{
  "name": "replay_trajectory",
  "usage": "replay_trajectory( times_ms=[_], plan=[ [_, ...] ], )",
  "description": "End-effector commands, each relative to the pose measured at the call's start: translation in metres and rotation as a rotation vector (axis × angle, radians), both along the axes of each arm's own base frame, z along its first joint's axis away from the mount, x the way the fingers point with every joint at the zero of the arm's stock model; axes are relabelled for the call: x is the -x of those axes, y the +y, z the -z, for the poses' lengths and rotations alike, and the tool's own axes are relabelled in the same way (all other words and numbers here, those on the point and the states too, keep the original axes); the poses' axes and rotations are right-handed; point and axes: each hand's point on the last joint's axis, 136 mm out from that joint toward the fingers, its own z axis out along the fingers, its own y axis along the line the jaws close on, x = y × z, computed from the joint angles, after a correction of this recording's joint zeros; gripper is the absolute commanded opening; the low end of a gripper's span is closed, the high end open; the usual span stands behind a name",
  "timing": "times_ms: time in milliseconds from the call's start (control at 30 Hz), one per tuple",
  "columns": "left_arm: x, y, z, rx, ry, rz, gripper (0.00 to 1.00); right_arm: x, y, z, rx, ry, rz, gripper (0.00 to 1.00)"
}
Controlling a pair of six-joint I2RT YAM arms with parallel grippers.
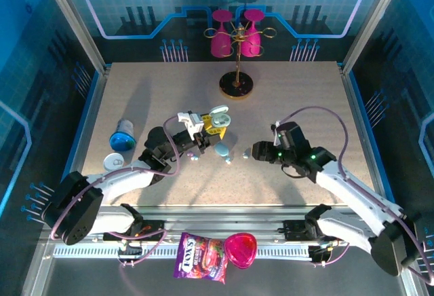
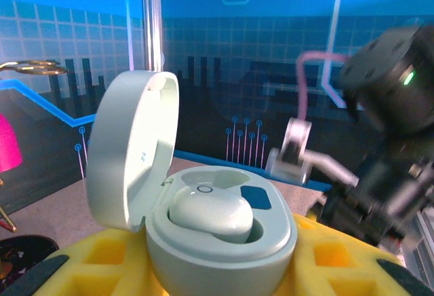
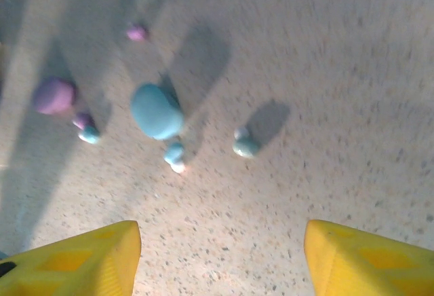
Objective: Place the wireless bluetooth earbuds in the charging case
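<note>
Earbuds (image 3: 244, 145) lie loose under spread right fingers (image 3: 81, 259); left fingers (image 2: 88, 269) clamp the open charging case (image 2: 217, 242).

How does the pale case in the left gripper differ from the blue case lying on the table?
The pale case is whitish green; the blue case is sky blue. The pale case has its lid open, with one earbud seated inside; the blue case shows no open lid. The pale case is held up by the left gripper; the blue case lies on the table. Both are rounded and pebble-shaped.
</note>
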Motion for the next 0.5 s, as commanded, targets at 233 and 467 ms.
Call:
replay_trajectory(
  times_ms=[233, 467],
  plan=[
    [0.005, 0.002, -0.007, 0.0, -0.034, 0.012, 0.13, -0.014, 0.045, 0.053, -0.162, 0.137, 0.026, 0.62],
    [0.008, 0.0, -0.007, 0.008, -0.028, 0.034, 0.14, -0.024, 0.067, 0.077, -0.181, 0.194, 0.005, 0.58]
  ],
)
